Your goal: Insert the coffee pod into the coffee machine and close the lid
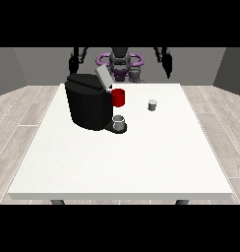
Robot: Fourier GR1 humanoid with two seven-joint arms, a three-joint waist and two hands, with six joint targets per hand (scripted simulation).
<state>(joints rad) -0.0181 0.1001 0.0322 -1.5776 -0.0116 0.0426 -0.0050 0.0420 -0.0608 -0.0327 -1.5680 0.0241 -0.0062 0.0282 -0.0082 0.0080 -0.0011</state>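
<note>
A black coffee machine (89, 104) stands on the white table (122, 157) at the left of its middle. Its grey lid (103, 78) is tilted up and open. A small grey cup (119, 121) sits on the machine's front tray. The small grey coffee pod (152, 105) stands upright on the table, to the right of the machine. Both hands hang raised at the far side, away from the table's things: the hand at the view's left (73, 64) above the machine, the hand at the view's right (166, 64) beyond the pod.
A red pod holder is fixed to the machine's right side, above the grey cup. The robot's torso (120, 64) is at the table's far edge. Wooden floor surrounds the table.
</note>
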